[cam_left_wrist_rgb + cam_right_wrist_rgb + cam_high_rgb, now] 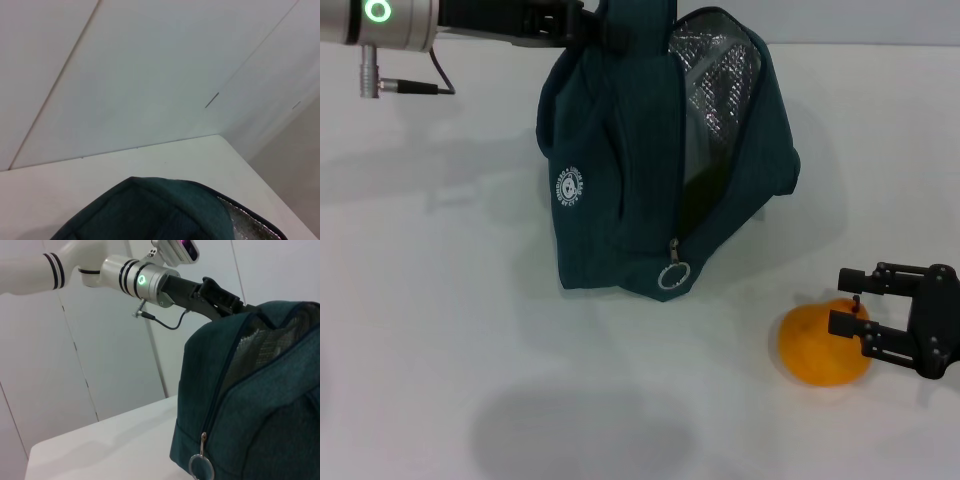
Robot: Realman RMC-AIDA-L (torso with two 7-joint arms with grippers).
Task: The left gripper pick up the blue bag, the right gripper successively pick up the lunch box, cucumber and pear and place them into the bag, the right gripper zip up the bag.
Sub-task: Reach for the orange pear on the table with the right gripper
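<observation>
The orange-yellow pear with a short dark stem (pixel 823 345) is seen resting on the white table (pixel 440 330), toward the robot's right and nearer the robot than the bag. The black two-finger right gripper (pixel 850 302) is positioned at the pear's right flank, its fingers spread apart; the nearer finger overlaps the fruit's upper right edge beside the stem, though whether contact is made cannot be confirmed from the head view. The pear thus lies just to the left of the gripper, along the line in which the fingers point, so little or no further advance leftward would be required before closing. The large dark teal-blue fabric bag (pixel 620 190) is held off to the left and farther back, well apart from the pear, with its mouth open toward the right and its silver foil lining (pixel 715 65) exposed; the silver ring zipper pull (pixel 673 277) hangs at the front. The black left gripper (pixel 555 25) is clamped on the bag's top edge. The right arm is clearly the nearer to the pear.
</observation>
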